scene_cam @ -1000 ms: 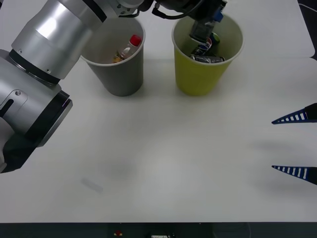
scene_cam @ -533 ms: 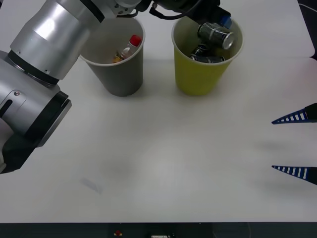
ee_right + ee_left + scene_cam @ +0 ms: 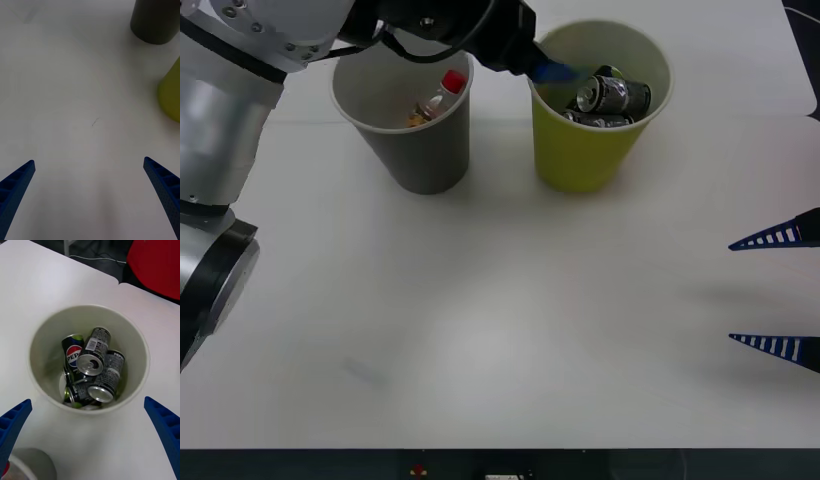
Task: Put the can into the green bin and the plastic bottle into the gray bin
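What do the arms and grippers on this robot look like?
The left arm is built of rounded silver-gray segments with black bands at the joints, ending in a black wrist with black cables. The left gripper and right gripper have blue, ribbed, tapering fingers that end in points.

You see can (image 3: 613, 95), dark-gray and silver, lying tilted on other cans inside green bin (image 3: 595, 155), just beyond left gripper (image 3: 552, 71), spread wide, nothing held. Plastic bottle (image 3: 435, 98), red cap, leans inside gray bin (image 3: 420, 150), beside same gripper.
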